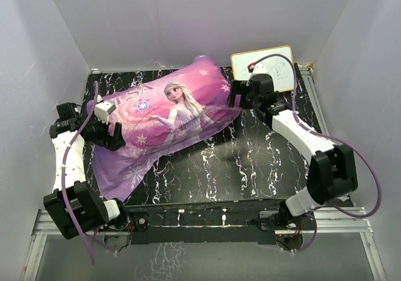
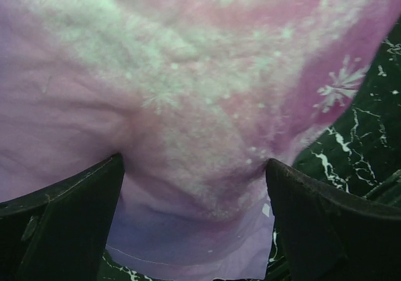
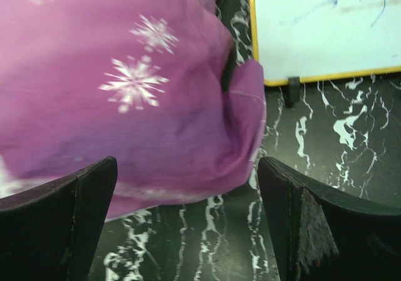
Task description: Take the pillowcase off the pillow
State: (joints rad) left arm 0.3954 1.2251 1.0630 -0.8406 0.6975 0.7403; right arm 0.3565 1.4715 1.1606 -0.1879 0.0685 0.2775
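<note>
With the left gripper [image 2: 194,162] and right gripper [image 3: 188,162] both spread wide and empty, the purple-pink Elsa-print fabric pillowcase [image 1: 169,115], pillow hidden inside, lies just ahead between their fingers, so closing on the fabric probably comes next.

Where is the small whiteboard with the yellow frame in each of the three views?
Top external: the whiteboard, upper right of the picture.
Left wrist: not in it.
Right wrist: the whiteboard, top right corner.
Shared landmark: the pillowcase, in all three views.
</note>
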